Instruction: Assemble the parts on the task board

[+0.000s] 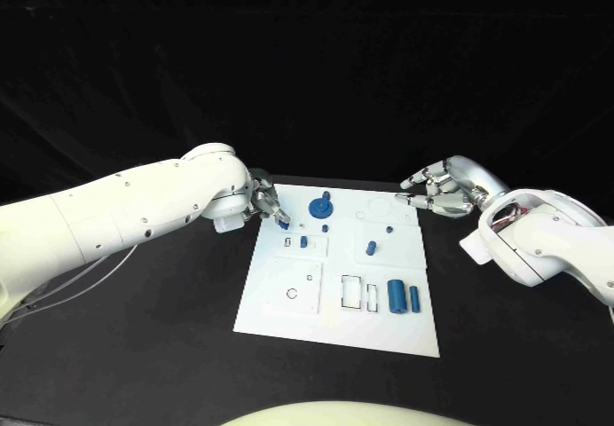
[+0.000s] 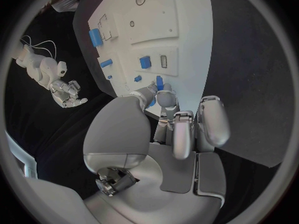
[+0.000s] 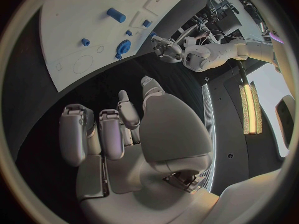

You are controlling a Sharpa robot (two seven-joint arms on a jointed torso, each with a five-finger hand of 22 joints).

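From the head view, the white task board (image 1: 301,306) lies in the middle of my black desk (image 1: 141,355). My left robot hand (image 1: 268,203) is at the board's edge at about 10 o'clock, with its fingertips down at a small blue part (image 1: 283,224) there. My right robot hand (image 1: 437,193) hangs off the board at about 1 o'clock, over the dark desk, fingers curled loosely and nothing in them that I can see. On the board, a round blue part with a knob (image 1: 321,208) stands near 12 o'clock. A small blue peg (image 1: 371,248) stands close to the centre. Two blue cylinders (image 1: 405,297) lie side by side at about 4 o'clock, next to rectangular slots.

From the left wrist view, my left robot hand (image 2: 177,129) reaches to the task board (image 2: 187,35). Two fingertips (image 2: 163,96) meet around a small blue part (image 2: 159,82) at the board's near edge; the other fingers are bent beside them. Whether the part is truly pinched or only touched, I cannot tell. More blue parts (image 2: 144,61) sit farther on the board.

From the right wrist view, my right robot hand (image 3: 118,129) is over the black desk, apart from the task board (image 3: 81,30). Its fingers are bent inward, a little apart, and hold nothing. The round blue part (image 3: 123,47) stands near the board's edge.
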